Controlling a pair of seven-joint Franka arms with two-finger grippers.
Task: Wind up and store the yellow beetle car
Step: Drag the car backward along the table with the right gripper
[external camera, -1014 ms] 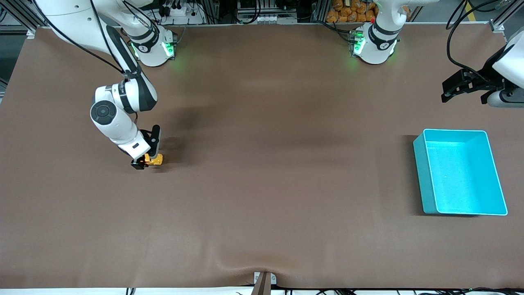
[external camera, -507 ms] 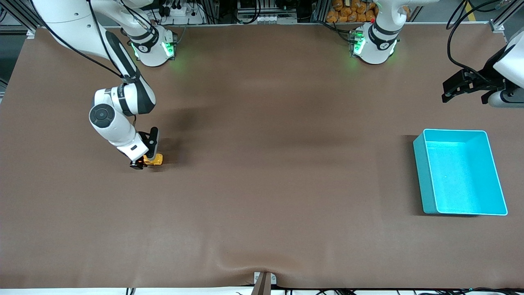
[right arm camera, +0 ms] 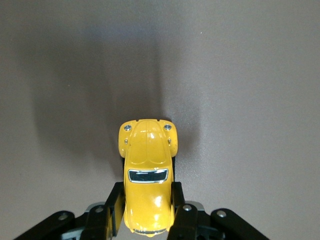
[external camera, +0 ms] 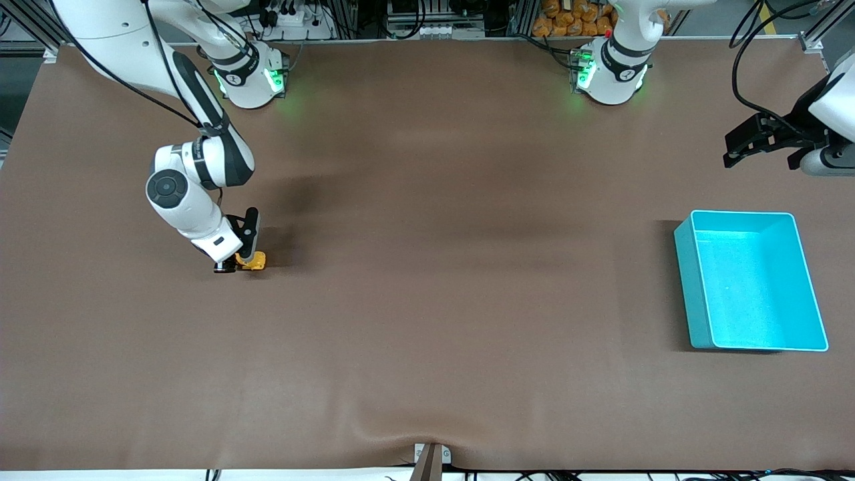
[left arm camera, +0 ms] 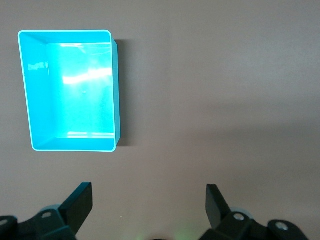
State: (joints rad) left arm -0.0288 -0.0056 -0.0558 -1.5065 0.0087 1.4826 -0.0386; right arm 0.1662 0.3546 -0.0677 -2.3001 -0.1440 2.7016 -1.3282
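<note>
Pinching the yellow beetle car [external camera: 254, 261] by its two sides, the right gripper [external camera: 237, 262] is down low at the surface [external camera: 427, 267], w/ its jaws pressed tight on the little car. That spot is at middle left of the front pic, toward the right arm's end of the surface. In the right wrist pic the car [right arm camera: 147, 170] sits w/ its round nose pointing away from the gripper [right arm camera: 148, 210], and a black finger [right arm camera: 114, 207] touches each side of it. Its wheels look to be on the brown surface. At the right edge of the front pic, near the top, the left gripper [external camera: 741, 143] waits up in the air, jaws spread wide w/ nothing in them. A teal bin [external camera: 695, 280] sits at lower right of the front pic, well apart from the car. The left wrist pic shows the bin [left arm camera: 117, 90] too, w/ the spread left gripper [left arm camera: 149, 202] at the bottom.
</note>
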